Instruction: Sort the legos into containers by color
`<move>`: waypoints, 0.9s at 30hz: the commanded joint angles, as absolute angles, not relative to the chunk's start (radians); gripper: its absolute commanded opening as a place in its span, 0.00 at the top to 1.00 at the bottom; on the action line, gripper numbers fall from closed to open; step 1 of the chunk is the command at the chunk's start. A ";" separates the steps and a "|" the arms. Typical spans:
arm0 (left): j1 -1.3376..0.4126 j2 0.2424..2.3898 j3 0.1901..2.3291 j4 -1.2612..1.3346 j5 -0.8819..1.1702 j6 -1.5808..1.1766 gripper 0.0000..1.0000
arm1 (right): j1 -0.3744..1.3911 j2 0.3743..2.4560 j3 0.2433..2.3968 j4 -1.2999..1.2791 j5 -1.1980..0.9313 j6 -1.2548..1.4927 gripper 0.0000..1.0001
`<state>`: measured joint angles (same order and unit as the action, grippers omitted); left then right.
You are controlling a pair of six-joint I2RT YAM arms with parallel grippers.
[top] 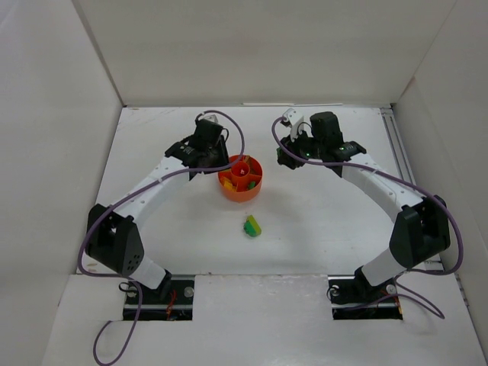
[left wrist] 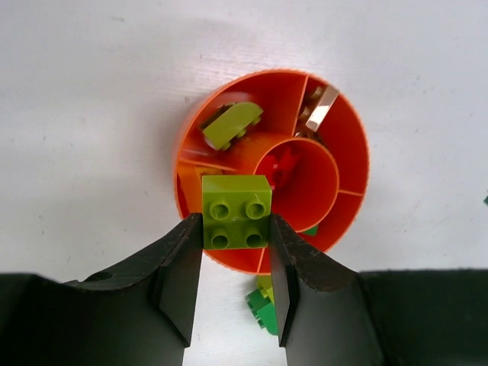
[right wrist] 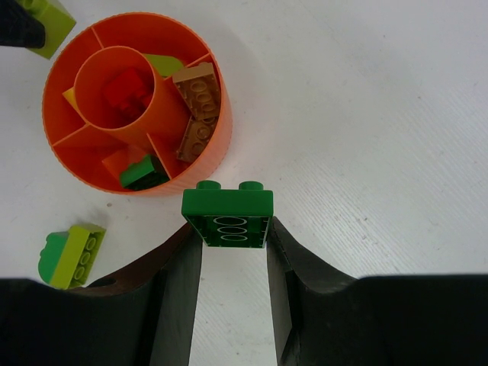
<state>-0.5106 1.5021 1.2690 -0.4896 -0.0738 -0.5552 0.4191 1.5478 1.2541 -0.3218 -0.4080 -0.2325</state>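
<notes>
Two bricks are clamped: lime brick (left wrist: 236,210) by left fingers (left wrist: 191,244), green brick (right wrist: 227,210) by right fingers (right wrist: 183,259). If released over the dish (left wrist: 351,152) walls just beyond the left fingertips, the lime brick could be hung up or mis-sorted.

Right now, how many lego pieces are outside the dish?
3: a lime brick in the left gripper, a green brick in the right gripper, and a green-lime stack on the table. More may be hidden.
</notes>
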 commanded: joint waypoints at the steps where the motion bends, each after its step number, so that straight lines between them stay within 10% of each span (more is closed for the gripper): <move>1: -0.515 1.509 1.330 -0.459 -0.095 -0.534 1.00 | 0.417 1.525 1.272 -0.282 -0.426 -0.239 1.00; 27: -0.476 1.677 1.414 -0.368 -0.049 -0.494 1.00 | 0.399 1.516 1.281 -0.304 -0.426 -0.249 1.00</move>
